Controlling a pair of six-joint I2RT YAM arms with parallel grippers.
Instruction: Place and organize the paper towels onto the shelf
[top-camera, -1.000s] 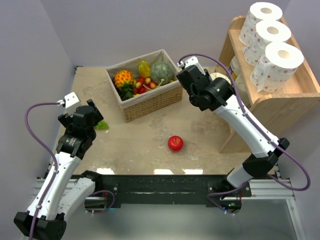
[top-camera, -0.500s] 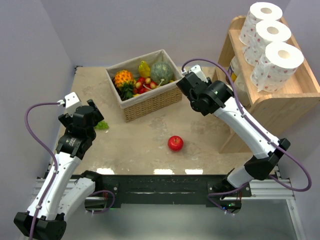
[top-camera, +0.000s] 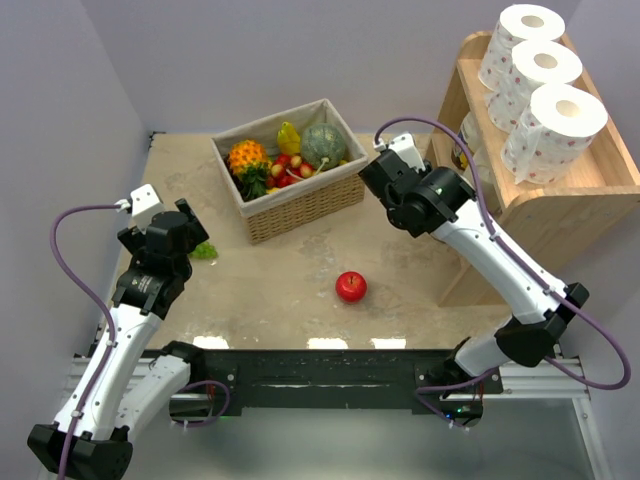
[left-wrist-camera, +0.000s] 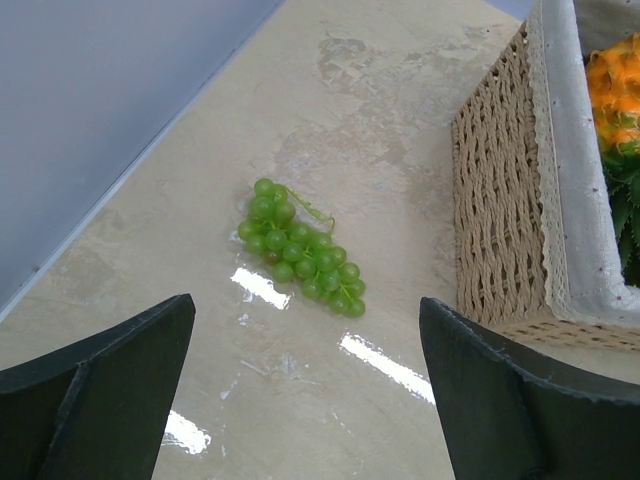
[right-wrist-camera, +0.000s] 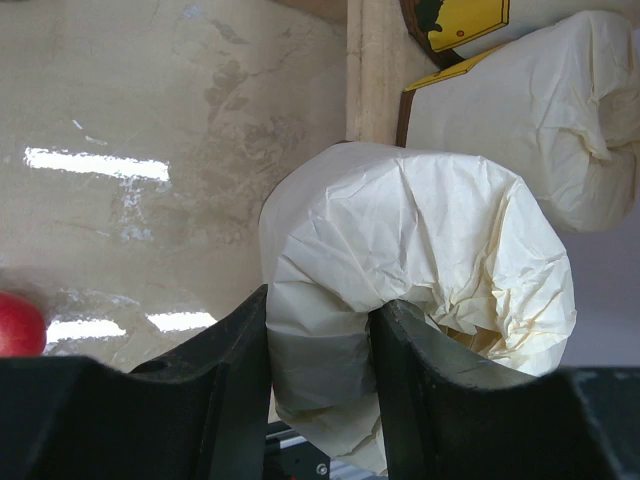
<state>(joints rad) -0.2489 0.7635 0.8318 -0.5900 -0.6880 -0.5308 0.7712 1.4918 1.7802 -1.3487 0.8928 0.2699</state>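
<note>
Progress shows in the right claw (right-wrist-camera: 318, 335), which has swung nearer the shelf (top-camera: 600, 176) while pinching a plain cream roll (right-wrist-camera: 430, 240) by its wall; lower-tier placement looks close. Left claw (left-wrist-camera: 305, 345) hangs spread, idle.

Three dotted rolls (top-camera: 541, 65) in a row on shelf (top-camera: 580, 215) top tier, far R. R arm (top-camera: 425, 195) reaches beside shelf's L panel. Fruit basket (top-camera: 305, 205) at centre back, apple (top-camera: 351, 286) nearer front, grapes (top-camera: 204, 249) by L arm (top-camera: 150, 265).
</note>
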